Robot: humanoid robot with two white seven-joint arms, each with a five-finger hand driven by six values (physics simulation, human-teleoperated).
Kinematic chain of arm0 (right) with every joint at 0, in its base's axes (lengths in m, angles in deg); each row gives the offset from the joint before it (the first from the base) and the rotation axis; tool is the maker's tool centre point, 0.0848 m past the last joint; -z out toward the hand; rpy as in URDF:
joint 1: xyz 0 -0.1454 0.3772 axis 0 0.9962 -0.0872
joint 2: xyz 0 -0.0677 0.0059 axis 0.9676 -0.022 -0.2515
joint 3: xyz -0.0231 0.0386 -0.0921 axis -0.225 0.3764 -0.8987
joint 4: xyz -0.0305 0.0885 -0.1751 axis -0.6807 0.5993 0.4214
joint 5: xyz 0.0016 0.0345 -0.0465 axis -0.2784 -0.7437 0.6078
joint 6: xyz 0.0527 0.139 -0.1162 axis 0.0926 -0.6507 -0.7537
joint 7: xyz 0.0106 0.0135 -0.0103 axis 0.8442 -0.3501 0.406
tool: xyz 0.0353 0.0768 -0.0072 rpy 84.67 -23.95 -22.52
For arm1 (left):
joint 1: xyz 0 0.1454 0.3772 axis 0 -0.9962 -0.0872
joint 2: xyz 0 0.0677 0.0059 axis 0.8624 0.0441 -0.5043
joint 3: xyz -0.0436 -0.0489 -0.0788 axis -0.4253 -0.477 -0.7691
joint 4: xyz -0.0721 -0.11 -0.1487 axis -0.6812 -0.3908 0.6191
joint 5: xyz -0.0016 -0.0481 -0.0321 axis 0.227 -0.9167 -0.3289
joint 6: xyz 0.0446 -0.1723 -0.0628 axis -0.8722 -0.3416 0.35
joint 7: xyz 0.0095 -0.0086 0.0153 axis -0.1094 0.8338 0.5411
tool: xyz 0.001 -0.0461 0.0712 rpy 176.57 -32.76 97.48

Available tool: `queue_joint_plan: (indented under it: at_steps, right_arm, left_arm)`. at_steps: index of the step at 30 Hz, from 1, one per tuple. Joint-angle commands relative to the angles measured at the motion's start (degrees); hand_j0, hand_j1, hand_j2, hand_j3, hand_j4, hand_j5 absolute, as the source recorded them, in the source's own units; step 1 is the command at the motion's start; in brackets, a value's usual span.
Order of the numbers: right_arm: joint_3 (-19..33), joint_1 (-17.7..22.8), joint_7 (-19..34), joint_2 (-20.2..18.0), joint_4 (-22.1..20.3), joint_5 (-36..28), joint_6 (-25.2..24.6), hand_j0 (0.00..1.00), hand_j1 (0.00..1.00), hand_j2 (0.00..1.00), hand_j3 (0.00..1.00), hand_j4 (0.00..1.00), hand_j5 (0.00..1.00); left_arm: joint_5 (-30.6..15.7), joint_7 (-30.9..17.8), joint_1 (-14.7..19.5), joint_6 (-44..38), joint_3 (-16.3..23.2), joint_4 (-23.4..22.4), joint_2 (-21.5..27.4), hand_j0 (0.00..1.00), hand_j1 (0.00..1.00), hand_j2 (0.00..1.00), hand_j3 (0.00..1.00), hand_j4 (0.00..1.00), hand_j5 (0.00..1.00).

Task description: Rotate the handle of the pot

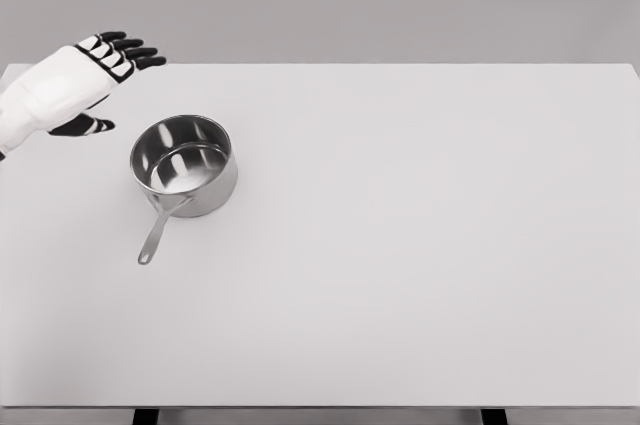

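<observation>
Fingers (135, 50) spread, left hand (85, 75) empty beside pot (185, 165); handle (160, 230) pointing toward near-left along table (420, 245).

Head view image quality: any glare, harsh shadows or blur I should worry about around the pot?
Head view: flat, even lighting, almost no cast shadows on the table. The pot shows bright reflections on its inner wall and base, no blown-out glare. Its handle is thin and low-contrast against the pale top. The left hand is sharp, no motion blur. No visible lens distortion: table edges look straight.
</observation>
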Motion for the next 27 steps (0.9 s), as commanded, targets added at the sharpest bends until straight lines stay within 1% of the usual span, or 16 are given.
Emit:
queue_joint_plan:
  at_steps: [1, 3, 4, 5, 6, 7, 9, 10, 12, 14, 15, 16, 20, 22, 24, 27]
  right_arm:
    - [-0.64, 0.00, -0.28, 0.00, 0.01, 0.42, 0.02, 1.00, 1.00, 1.00, 1.00, 1.00, 1.00]
    - [-0.20, -0.09, -0.02, 0.00, 0.01, 0.42, 0.02, 1.00, 1.00, 1.00, 1.00, 1.00, 1.00]
    - [-0.02, -0.09, 0.07, 0.00, 0.01, 0.33, -0.07, 1.00, 1.00, 1.00, 1.00, 1.00, 1.00]
    - [-0.02, -0.09, 0.07, 0.00, 0.01, 0.33, -0.07, 1.00, 1.00, 1.00, 1.00, 1.00, 1.00]
    - [0.24, -0.09, 0.07, 0.00, 0.01, 0.33, -0.07, 1.00, 1.00, 1.00, 1.00, 1.00, 1.00]
    - [0.07, -0.09, 0.07, 0.00, 0.01, 0.33, -0.07, 1.00, 1.00, 1.00, 1.00, 1.00, 1.00]
    - [0.15, -0.09, 0.07, 0.00, 0.01, 0.33, -0.07, 1.00, 1.00, 1.00, 1.00, 1.00, 1.00]
    - [0.15, -0.09, 0.07, 0.00, 0.01, 0.33, -0.07, 1.00, 1.00, 1.00, 1.00, 1.00, 1.00]
    - [-0.02, -0.09, 0.07, 0.00, 0.01, 0.33, -0.07, 1.00, 1.00, 1.00, 1.00, 1.00, 1.00]
    - [0.07, -0.09, 0.07, 0.00, 0.01, 0.33, -0.07, 1.00, 1.00, 1.00, 1.00, 1.00, 1.00]
    - [0.07, -0.09, 0.07, 0.00, 0.01, 0.33, -0.07, 1.00, 1.00, 1.00, 1.00, 1.00, 1.00]
    - [0.07, 0.00, 0.07, 0.00, 0.01, 0.33, -0.07, 1.00, 1.00, 1.00, 1.00, 1.00, 1.00]
    - [-0.02, 0.00, 0.07, 0.00, 0.01, 0.33, -0.07, 1.00, 1.00, 1.00, 1.00, 1.00, 1.00]
    - [-0.02, -0.09, 0.07, 0.00, 0.01, 0.33, -0.07, 1.00, 1.00, 1.00, 1.00, 1.00, 1.00]
    - [0.06, -0.09, 0.07, 0.00, 0.01, 0.33, -0.07, 1.00, 1.00, 1.00, 1.00, 1.00, 1.00]
    - [-0.02, -0.09, 0.07, 0.00, 0.01, 0.33, -0.07, 1.00, 1.00, 1.00, 1.00, 1.00, 1.00]
  left_arm:
    - [-0.20, -0.34, 0.00, -0.03, 0.10, -0.46, 0.34, 1.00, 1.00, 1.00, 1.00, 1.00, 1.00]
    - [-0.55, -0.25, 0.00, -0.03, 0.18, -0.46, 0.34, 1.00, 1.00, 1.00, 1.00, 1.00, 1.00]
    - [-0.64, -0.25, -0.35, -0.03, 1.32, 0.59, 0.25, 1.00, 1.00, 1.00, 1.00, 1.00, 1.00]
    - [-0.55, -0.25, -0.26, -0.03, 3.69, 4.19, -0.19, 1.00, 1.00, 1.00, 1.00, 1.00, 1.00]
    - [-0.46, -0.25, -0.35, -0.03, 6.86, 10.78, -0.36, 1.00, 1.00, 1.00, 1.00, 1.00, 1.00]
    - [-0.55, -0.25, -0.79, -0.03, 8.44, 16.50, -0.37, 1.00, 1.00, 1.00, 1.00, 1.00, 1.00]
    - [0.85, -0.43, -1.76, -0.03, 11.25, 16.42, -0.45, 1.00, 1.00, 1.00, 1.00, 1.00, 1.00]
    - [2.44, -0.43, -1.93, -0.03, 12.05, 16.42, -0.63, 1.00, 1.00, 1.00, 1.00, 1.00, 1.00]
    - [2.62, -0.43, -2.02, -0.03, 12.49, 16.42, -1.51, 1.00, 1.00, 1.00, 1.00, 1.00, 1.00]
    - [3.05, -0.43, -2.72, -0.03, 14.33, 16.42, -2.47, 1.00, 1.00, 1.00, 1.00, 1.00, 1.00]
    - [4.28, -0.43, -2.72, -0.03, 14.95, 16.33, -2.82, 1.00, 1.00, 1.00, 1.00, 1.00, 1.00]
    - [4.55, -0.43, -2.99, -0.03, 15.48, 16.33, -3.00, 1.00, 1.00, 1.00, 1.00, 1.00, 1.00]
    - [4.64, -0.43, -4.13, -0.03, 15.48, 16.15, -3.35, 1.00, 1.00, 1.00, 1.00, 1.00, 1.00]
    - [5.78, -0.51, -4.74, -0.03, 15.48, 16.07, -3.27, 1.00, 1.00, 1.00, 1.00, 1.00, 1.00]
    - [6.22, -0.51, -6.50, -0.03, 15.39, 16.07, -3.09, 1.00, 1.00, 1.00, 1.00, 1.00, 1.00]
    - [6.57, -0.43, -7.03, -0.03, 15.04, 16.07, -2.83, 1.00, 1.00, 1.00, 1.00, 1.00, 1.00]
